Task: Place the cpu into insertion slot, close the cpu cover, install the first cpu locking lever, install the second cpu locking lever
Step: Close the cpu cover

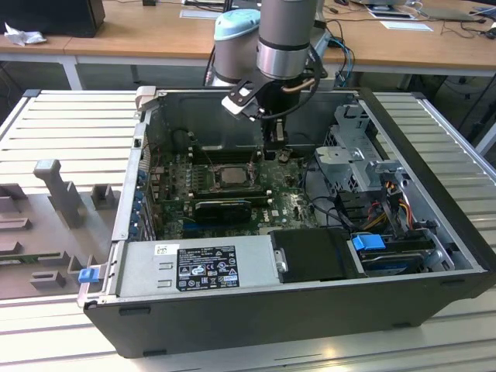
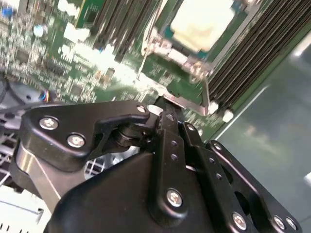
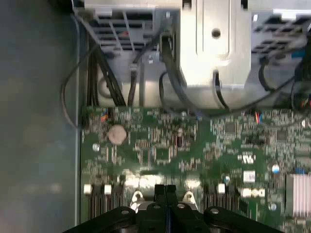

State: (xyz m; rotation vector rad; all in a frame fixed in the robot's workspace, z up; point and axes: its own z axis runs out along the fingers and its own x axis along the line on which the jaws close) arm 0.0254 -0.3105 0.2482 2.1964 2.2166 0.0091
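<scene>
Hovering over an open computer case (image 1: 294,318) on a ribbed metal table (image 1: 54,124), the robot arm (image 1: 285,39) comes down from the upper centre of the exterior view. Wooden desks (image 1: 139,39) run along the top edge, and a grey fixture (image 1: 54,194) sits at the exterior view's left.

Inside the case, a silver power supply (image 1: 194,267) fills the lower left. It carries a black-and-white label (image 1: 208,267) w/ print that can't be made out. The green motherboard (image 1: 174,194) lies behind it, and a metal drive cage (image 1: 356,155) w/ a bundle of cables stands at the exterior view's right. A blue tab (image 1: 368,242) shows at lower right.

The gripper (image 1: 273,151) hangs low over the board, just beside the insertion slot (image 1: 200,180) on the side toward the exterior view's right. The exterior view doesn't settle its fingers. Both wrist views do: the black fingertips (image 2: 165,104) are pressed together, w/ a thin seam between them in the first wrist view. A silver edge shows at the tips in the second wrist view; whether they pinch anything can't be told.

The cpu (image 1: 231,175) sits in the slot, pale top up. The second wrist view brings it close, w/ the cpu cover (image 2: 167,54) lying as a metal frame around it and black memory slots (image 2: 243,63) alongside. The chip is cut off by the frame edge there. Lever positions are hard to make out.

The first wrist view looks the other way, past the fingers to the drive cage, and picks out a coin battery (image 3: 116,133) on the board.
</scene>
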